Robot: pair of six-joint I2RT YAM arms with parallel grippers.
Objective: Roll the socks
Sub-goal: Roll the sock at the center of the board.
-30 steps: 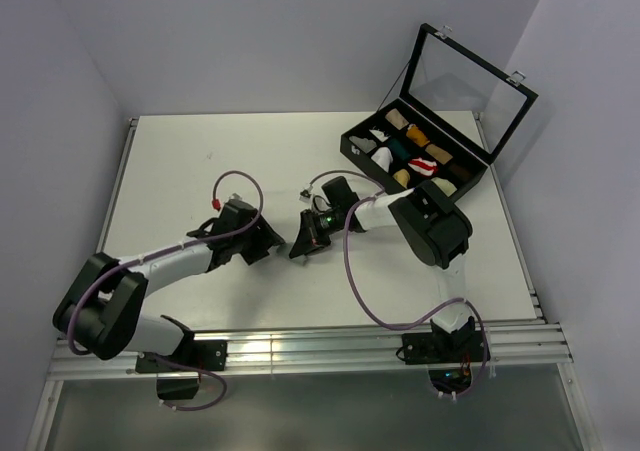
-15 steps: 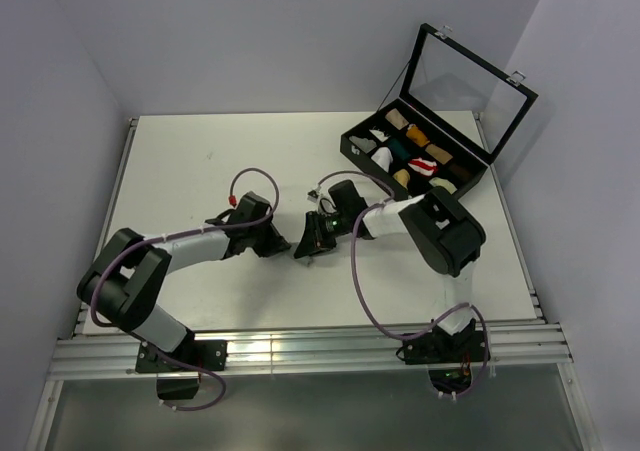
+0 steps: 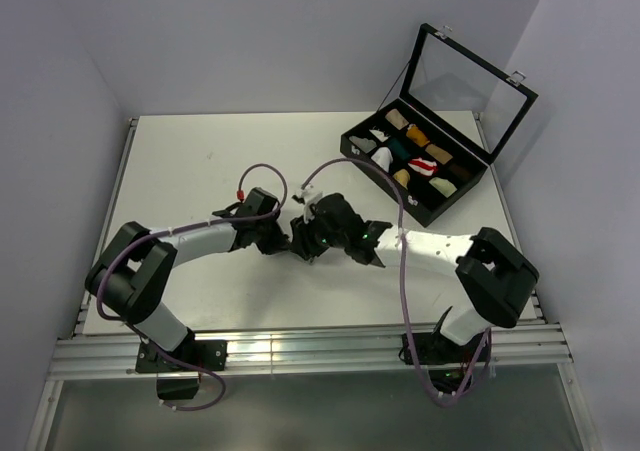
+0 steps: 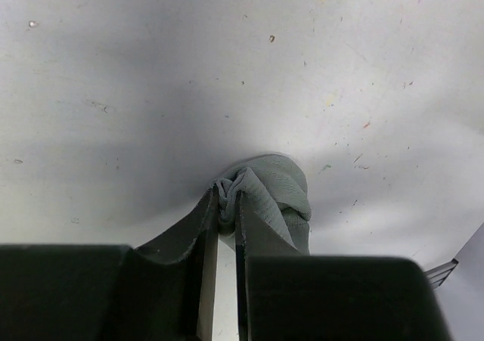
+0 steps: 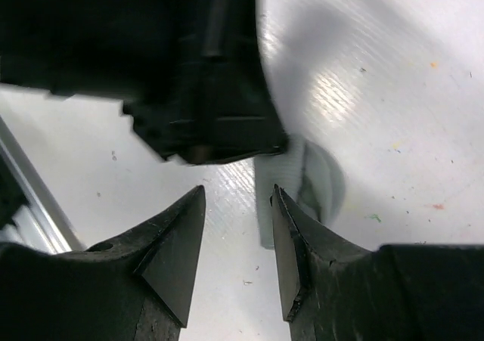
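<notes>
Right arm swung outward, right fingers parted, left fingers pinching grey sock

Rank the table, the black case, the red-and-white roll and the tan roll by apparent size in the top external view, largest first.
1. table
2. black case, counting its raised glass lid
3. red-and-white roll and tan roll: both tiny and look alike, so I won't rank them.
</notes>
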